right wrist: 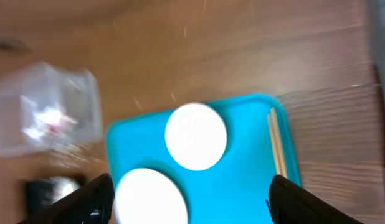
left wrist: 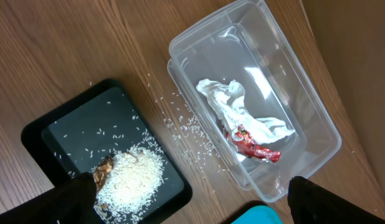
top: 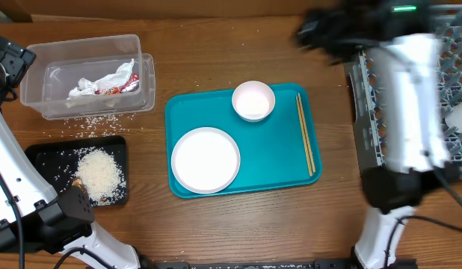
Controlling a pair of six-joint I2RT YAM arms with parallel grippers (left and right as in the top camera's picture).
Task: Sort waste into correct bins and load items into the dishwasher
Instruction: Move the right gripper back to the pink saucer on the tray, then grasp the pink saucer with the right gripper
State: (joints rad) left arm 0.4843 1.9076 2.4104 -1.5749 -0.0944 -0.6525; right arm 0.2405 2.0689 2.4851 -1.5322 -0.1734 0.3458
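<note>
While the right gripper and left gripper both hang spread and empty, the chopsticks at three o'clock on the teal tray may roll from a shallow pinch

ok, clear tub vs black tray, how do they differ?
The clear tub is deep and see-through; the black tray is shallow and opaque. The clear tub holds a crumpled napkin and red wrapper; the black tray holds a rice pile and a brown scrap. Both are rectangular, with loose grains scattered between them.
</note>
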